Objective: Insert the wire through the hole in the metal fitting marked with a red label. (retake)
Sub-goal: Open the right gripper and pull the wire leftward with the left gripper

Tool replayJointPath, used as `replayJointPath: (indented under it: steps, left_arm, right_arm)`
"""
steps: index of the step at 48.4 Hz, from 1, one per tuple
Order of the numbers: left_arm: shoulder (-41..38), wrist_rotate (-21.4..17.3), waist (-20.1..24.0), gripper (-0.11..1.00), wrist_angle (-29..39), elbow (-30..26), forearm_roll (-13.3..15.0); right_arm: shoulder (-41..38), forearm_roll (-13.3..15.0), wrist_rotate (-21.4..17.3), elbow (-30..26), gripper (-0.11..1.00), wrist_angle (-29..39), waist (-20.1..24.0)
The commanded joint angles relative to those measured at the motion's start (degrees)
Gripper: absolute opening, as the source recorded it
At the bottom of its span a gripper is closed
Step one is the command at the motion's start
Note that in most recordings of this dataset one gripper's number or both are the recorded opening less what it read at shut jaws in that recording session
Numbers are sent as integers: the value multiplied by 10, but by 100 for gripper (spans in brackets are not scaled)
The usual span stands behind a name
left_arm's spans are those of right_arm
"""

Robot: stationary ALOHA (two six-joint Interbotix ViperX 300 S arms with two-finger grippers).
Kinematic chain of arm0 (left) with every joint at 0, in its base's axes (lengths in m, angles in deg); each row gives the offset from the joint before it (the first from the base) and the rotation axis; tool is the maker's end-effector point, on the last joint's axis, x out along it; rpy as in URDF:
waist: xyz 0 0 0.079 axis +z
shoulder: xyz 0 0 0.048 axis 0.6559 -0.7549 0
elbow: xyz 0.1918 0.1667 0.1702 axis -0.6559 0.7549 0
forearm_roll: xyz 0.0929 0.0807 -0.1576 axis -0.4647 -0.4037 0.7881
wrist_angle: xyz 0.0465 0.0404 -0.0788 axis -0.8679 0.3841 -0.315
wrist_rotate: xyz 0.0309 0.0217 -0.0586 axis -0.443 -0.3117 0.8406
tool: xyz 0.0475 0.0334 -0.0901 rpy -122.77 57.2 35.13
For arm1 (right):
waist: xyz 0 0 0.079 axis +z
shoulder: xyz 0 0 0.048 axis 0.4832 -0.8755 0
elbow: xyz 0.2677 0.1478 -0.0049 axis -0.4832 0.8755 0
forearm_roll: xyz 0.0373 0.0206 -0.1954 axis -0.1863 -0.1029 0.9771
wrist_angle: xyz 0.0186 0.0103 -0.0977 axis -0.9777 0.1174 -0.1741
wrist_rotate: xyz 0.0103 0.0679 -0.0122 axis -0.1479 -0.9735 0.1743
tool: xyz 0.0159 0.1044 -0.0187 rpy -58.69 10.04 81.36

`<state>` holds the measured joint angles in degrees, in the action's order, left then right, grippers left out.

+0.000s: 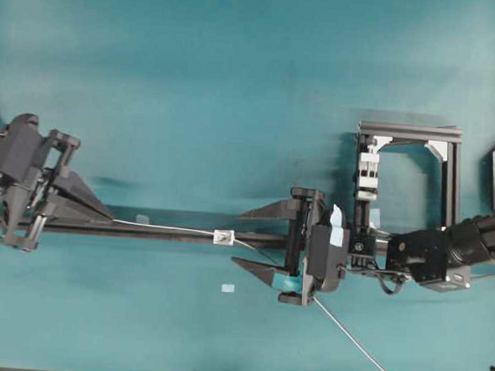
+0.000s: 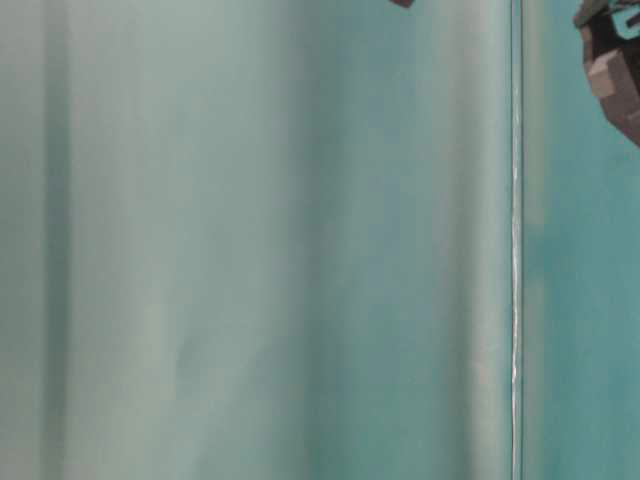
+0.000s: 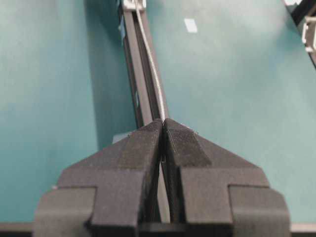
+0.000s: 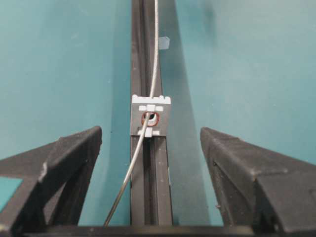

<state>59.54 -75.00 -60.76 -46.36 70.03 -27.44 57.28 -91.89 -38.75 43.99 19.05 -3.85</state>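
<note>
1. The left end effector [image 1: 103, 214] is at the left of the overhead view, its fingers [image 3: 143, 143] pressed together and clamped on the wire [image 1: 169, 228].
2. From that grip the wire runs along the black rail [image 1: 144, 230] to the fitting [image 1: 223, 237], which sits on the rail near the middle of the counter [image 1: 237, 84].
3. In the right wrist view the wire [image 4: 154, 59] passes through the hole [image 4: 150, 118], which is ringed in red, in the fitting [image 4: 150, 116] and comes out on the near side, curving down and left.
4. Beyond the fitting, the overhead view shows the wire passing under the right end effector [image 1: 265, 241] and trailing off toward the counter's lower right edge.
5. The right end effector's jaws stand wide apart, one on each side of the rail [image 4: 150, 187], just beside the fitting and holding nothing.
6. A small pale scrap [image 1: 228, 288] lies on the counter below the fitting.
7. A black frame [image 1: 408, 174] with a white block [image 1: 366, 176] stands behind the right arm.
8. The table-level view is blurred and shows mostly teal surface.
</note>
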Motion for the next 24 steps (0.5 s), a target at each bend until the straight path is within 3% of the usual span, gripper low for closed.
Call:
replayJointPath:
  steps: [1,24]
  left_arm:
    - [24,-1,-3,-10,6,4,-2]
    - [40,1,-1,-10,63,-17,-2]
  right_arm:
    - [23,2,1,-4,87,0,2]
    - [22,3,1,-5,87,0,3]
